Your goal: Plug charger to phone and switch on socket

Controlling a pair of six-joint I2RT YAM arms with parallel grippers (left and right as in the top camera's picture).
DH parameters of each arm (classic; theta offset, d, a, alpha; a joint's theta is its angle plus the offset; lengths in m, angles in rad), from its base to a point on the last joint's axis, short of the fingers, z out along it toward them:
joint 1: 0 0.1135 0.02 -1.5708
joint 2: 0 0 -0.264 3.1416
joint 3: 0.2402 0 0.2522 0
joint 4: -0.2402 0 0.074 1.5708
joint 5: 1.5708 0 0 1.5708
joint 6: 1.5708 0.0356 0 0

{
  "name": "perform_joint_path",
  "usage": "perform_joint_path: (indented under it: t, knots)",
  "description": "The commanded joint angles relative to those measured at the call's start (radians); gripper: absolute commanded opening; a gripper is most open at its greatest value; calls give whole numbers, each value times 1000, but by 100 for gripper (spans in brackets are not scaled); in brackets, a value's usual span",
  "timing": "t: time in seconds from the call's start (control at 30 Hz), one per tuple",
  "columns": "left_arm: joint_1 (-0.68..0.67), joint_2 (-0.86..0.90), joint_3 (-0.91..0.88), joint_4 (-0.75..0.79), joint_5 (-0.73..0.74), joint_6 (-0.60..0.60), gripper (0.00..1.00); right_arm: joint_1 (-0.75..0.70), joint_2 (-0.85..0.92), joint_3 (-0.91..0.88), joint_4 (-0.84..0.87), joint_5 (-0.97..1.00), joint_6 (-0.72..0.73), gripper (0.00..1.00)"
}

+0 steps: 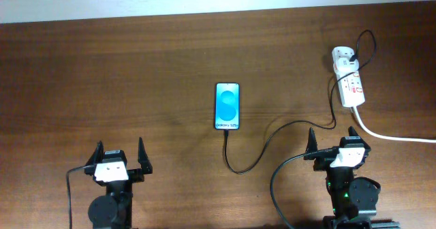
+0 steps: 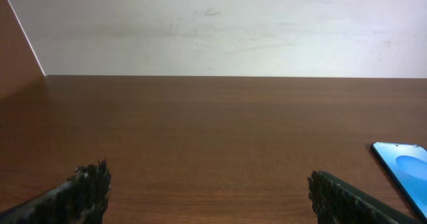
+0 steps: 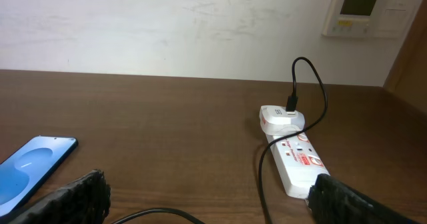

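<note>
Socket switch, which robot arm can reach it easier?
Right. The power strip lies just ahead of the right gripper; the left gripper sits far across the table, beyond the phone.

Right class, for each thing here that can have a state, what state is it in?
phone: screen lit, lying flat.
charger: plugged in at the socket, tip at the phone's lower edge, seating unclear.
socket: switch position too small to tell.
left hand: open, empty.
right hand: open, empty.

We see a dark brown wooden table (image 1: 136, 72) with visible grain, backed by a white wall (image 2: 220, 24) (faintly scuffed). On that wall, in the right wrist view, we find a white control panel (image 3: 365, 9) with a small screen.
</note>
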Motion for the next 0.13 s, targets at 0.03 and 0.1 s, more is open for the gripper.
perform_joint_path:
  t: [0.03,0.1]
  knots:
    - [5,-5,-5,-2,-8,-13,99,10,-7,-5,-4,-10,1,98]
    - [5,-5,-5,-2,-8,-13,99,10,-8,-5,-4,-10,1,99]
